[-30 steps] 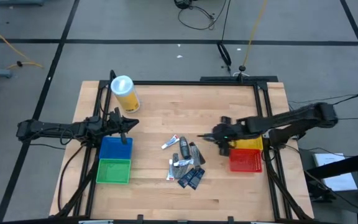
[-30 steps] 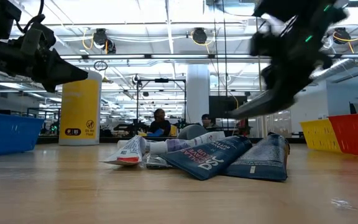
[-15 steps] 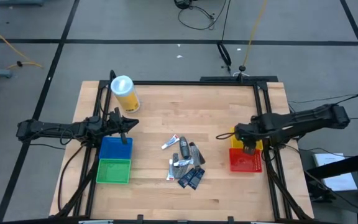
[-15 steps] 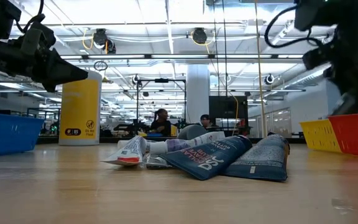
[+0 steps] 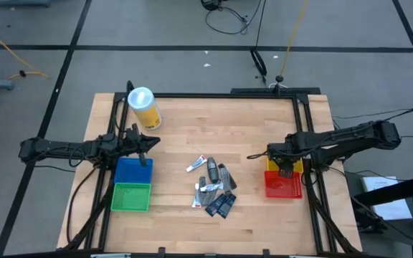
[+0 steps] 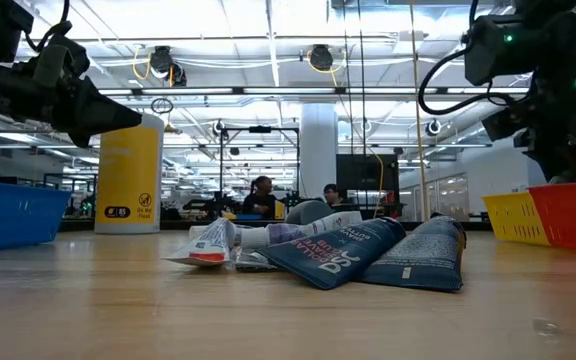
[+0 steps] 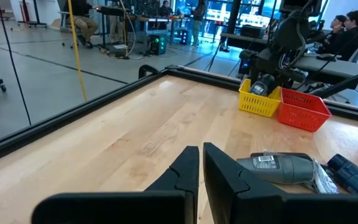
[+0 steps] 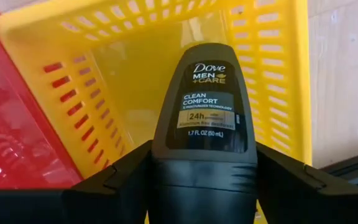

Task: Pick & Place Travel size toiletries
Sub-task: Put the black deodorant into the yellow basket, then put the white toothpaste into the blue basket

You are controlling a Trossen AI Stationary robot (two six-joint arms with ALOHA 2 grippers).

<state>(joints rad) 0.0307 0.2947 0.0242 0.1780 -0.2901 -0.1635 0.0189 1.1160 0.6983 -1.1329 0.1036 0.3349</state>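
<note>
Deodorant (image 8: 204,118) held between right gripper (image 8: 204,180) fingers over yellow bin (image 8: 135,74), long axis pointing down; left fingers (image 7: 185,171) closed.

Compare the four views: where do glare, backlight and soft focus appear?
Low view: bright ceiling lights backlight the right gripper into silhouette, and the foreground table is soft. Right wrist view: deodorant label crisp, yellow bin evenly lit. High view: flat, nearly shadowless.

Dark grey oval plastic deodorant stick (image 8: 205,118) with white lettering and a gold label band; slotted yellow plastic bin (image 8: 135,56); slotted red plastic bin (image 8: 17,143).
</note>
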